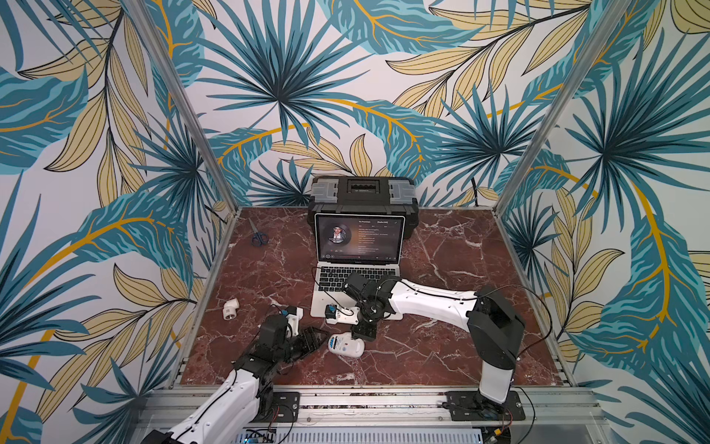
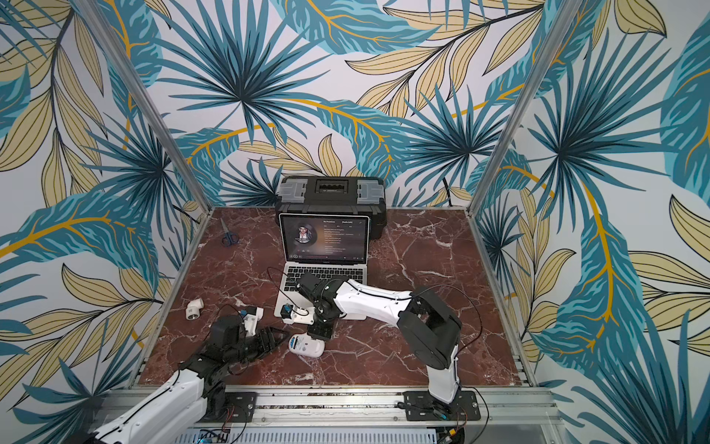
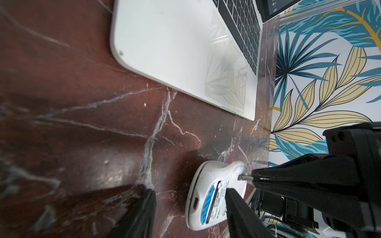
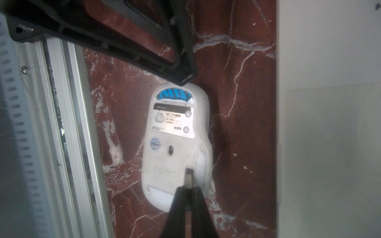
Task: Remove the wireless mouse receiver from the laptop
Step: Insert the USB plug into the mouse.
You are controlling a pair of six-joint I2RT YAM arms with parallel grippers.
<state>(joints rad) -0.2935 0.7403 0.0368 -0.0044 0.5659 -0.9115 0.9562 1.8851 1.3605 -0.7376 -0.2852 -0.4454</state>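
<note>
The silver laptop [image 1: 320, 303] stands open mid-table, its screen [image 2: 324, 240] lit. In front of it the white wireless mouse [image 1: 345, 344] [image 2: 306, 345] lies upside down, blue-striped label up [image 4: 175, 144]. My right gripper [image 4: 188, 188] [image 1: 363, 334] is shut on the small metal receiver [image 4: 188, 178] [image 3: 245, 177], clear of the laptop. The receiver's free end points at the mouse's underside near one end. My left gripper [image 3: 189, 191] [image 1: 313, 338] is open beside the mouse, one finger [image 4: 181, 76] at its labelled end. Nothing is between its fingers.
A black toolbox [image 1: 363, 196] stands behind the laptop. Blue-handled scissors [image 1: 258, 235] lie at the back left. A white pipe elbow [image 1: 230, 308] sits left of the laptop. The aluminium rail [image 1: 345, 399] runs along the table's front edge, close in front of the mouse.
</note>
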